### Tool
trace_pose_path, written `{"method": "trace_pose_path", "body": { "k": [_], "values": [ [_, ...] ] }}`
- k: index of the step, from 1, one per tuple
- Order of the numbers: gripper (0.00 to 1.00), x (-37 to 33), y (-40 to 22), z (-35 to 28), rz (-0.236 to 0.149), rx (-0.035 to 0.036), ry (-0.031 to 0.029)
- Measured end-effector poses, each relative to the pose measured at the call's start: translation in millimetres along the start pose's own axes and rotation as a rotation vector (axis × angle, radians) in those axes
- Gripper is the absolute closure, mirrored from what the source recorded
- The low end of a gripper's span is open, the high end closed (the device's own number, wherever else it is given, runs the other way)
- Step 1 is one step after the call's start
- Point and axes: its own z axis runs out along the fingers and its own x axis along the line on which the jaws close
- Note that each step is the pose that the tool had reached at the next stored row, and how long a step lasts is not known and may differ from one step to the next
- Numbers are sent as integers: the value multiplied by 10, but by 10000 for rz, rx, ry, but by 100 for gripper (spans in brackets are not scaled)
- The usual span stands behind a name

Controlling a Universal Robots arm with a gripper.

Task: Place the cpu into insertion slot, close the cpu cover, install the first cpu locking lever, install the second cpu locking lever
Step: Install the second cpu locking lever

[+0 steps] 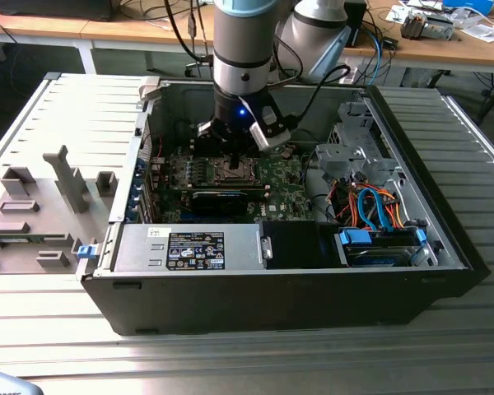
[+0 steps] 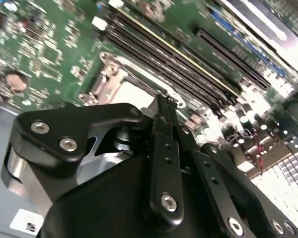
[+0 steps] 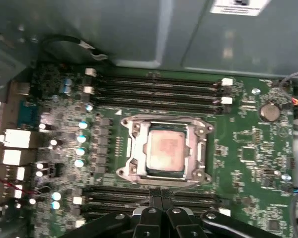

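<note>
The cpu [image 3: 164, 148] already sits in the insertion slot [image 3: 131, 168] with the metal cover [image 3: 164, 120] framing it, and the gripper [image 3: 156, 201], fingers pressed together and holding nothing, hangs just beside the socket's edge – a slip of those thin tips off the lever or cover could, I judge, scrape the motherboard [image 3: 248, 148] or the memory slots [image 3: 154, 84] close by. The open computer case [image 1: 445, 247] lies on a ribbed metal table [image 1: 58, 115], wooden desks [image 1: 445, 45] strewn with cables behind
</note>
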Motion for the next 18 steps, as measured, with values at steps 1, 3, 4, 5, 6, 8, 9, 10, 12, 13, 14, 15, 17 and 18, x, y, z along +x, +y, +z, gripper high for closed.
{"method": "trace_pose_path", "body": {
  "k": [1,3,4,5,6,8,9,10,12,13,14,15,17,18],
  "values": [
    [89,55,-8,10,3,-52,-3],
    [89,97,-32,19,0,-123,-11],
    [89,115,-47,24,0,-151,-12],
    [89,135,-64,31,0,-183,-14],
    [89,150,-79,38,-1,-212,-17],
    [89,187,-122,65,-2,-278,-22],
    [89,195,-135,76,-2,-293,-23],
    [89,203,-153,101,-2,-319,-27],
    [89,206,-160,145,-8,-328,-25],
    [89,209,-163,173,-13,-331,-25],
    [89,218,-165,195,-29,-340,-24],
    [89,233,-165,211,-54,-355,-22],
    [89,280,-167,263,-160,-407,-11],
    [89,282,-170,290,-250,-419,-1]
  ]
}}
